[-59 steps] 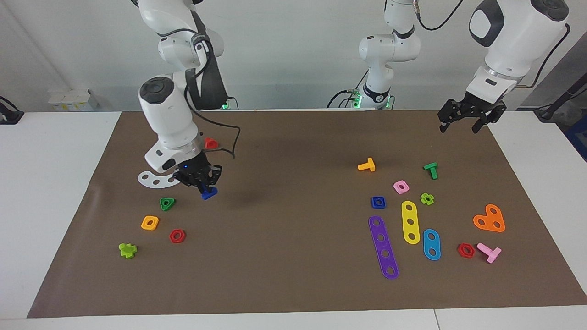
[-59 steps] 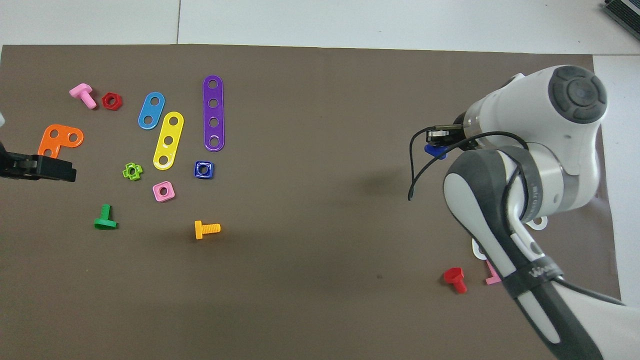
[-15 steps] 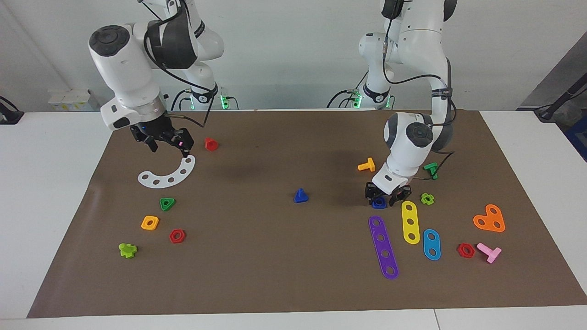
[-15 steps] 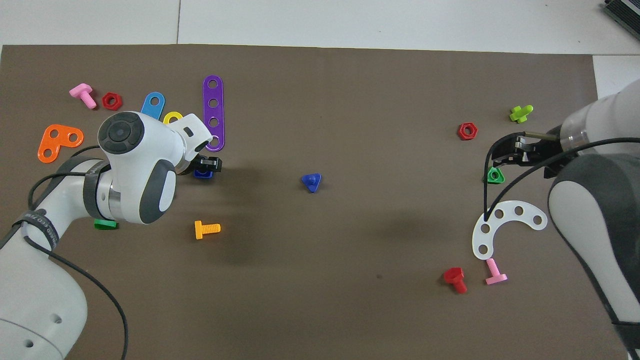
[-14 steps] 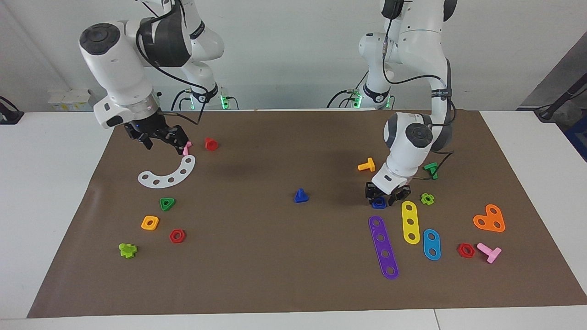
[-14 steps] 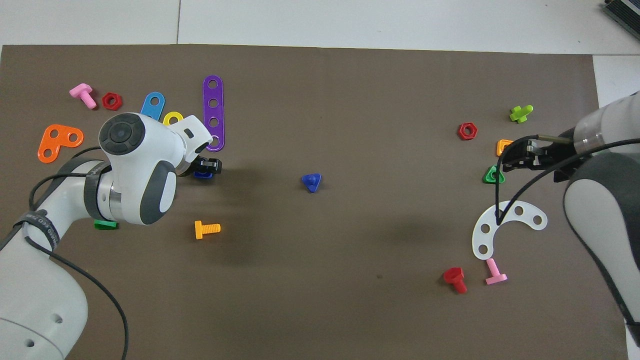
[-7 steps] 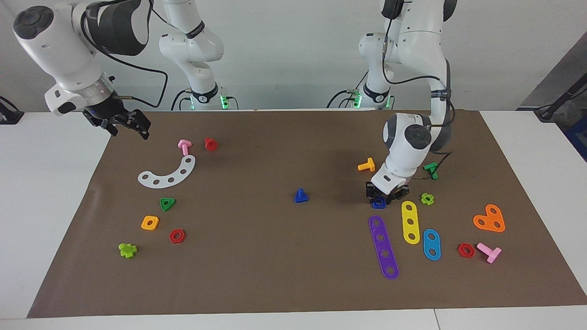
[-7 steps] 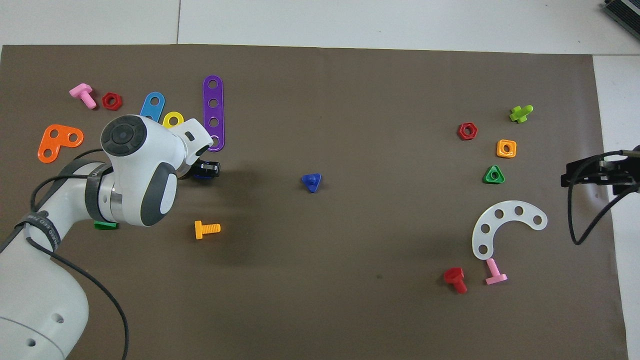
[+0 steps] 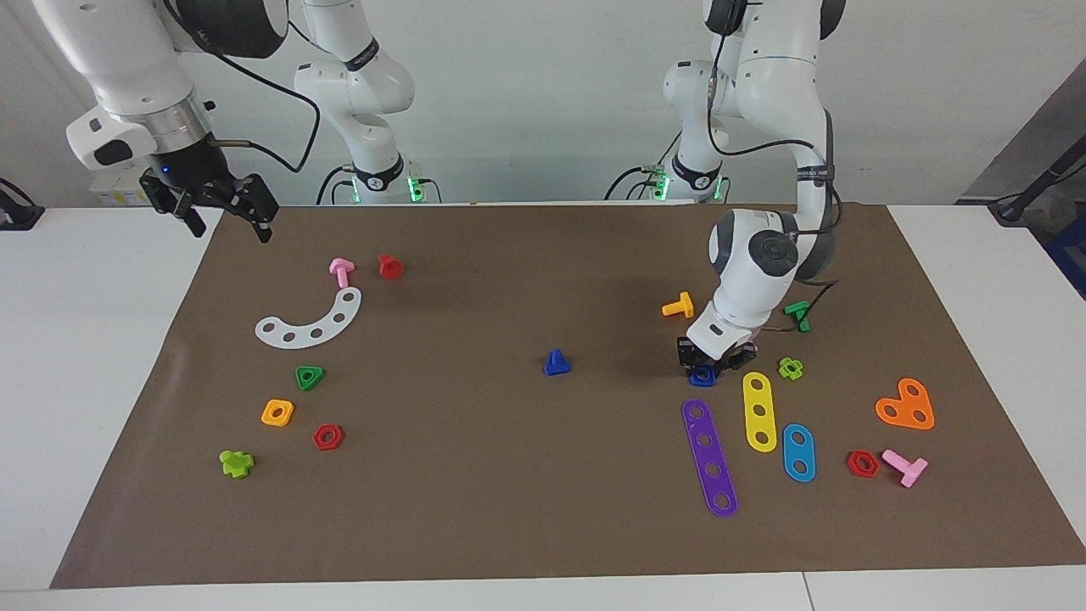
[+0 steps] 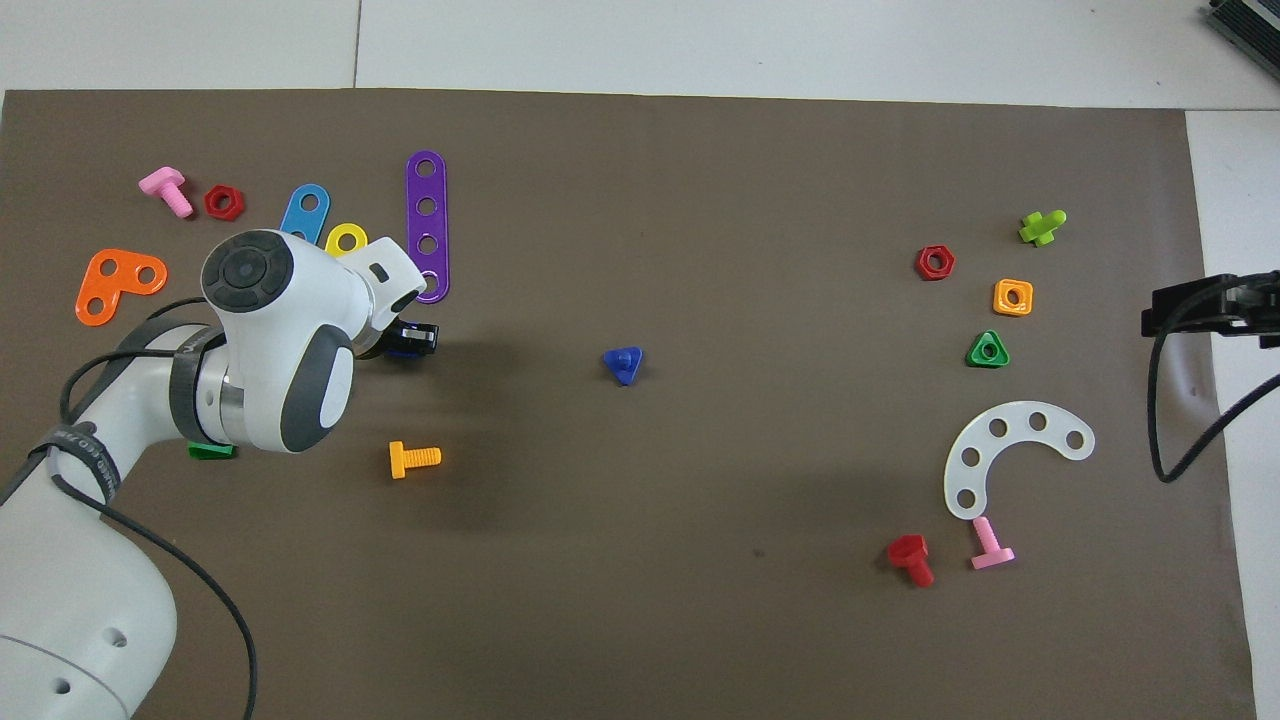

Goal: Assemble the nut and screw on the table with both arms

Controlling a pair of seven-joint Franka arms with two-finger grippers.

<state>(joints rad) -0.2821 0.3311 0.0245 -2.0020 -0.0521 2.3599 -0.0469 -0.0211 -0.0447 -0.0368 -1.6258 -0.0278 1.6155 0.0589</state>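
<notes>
- My left end effector is down at the desk, its tips straddling the blue nut. They look drawn in against its sides, so I judge I am gripping it, though it has not left the mat.
- My right end effector waits in the air over the mat's right edge, about midway along it, fingers spread and holding nothing.
- The blue screw stands on its flat triangular head, shaft up, mid-mat between my two end effectors and well apart from both.
- The nut looks like light, stiff moulded plastic. I expect it to be smooth and ready to twist out of a loose pinch, so I would hold it across two flat sides and leave the centre hole free.
- The screw should be just as light and hard. Its stubby shaft gives little to grip, so the head's flat edges are the better hold, and a nudge could tip it.
- The yellow strip and purple strip lie just beside my left end effector.
- No container shows anywhere; every part lies loose on the mat.
</notes>
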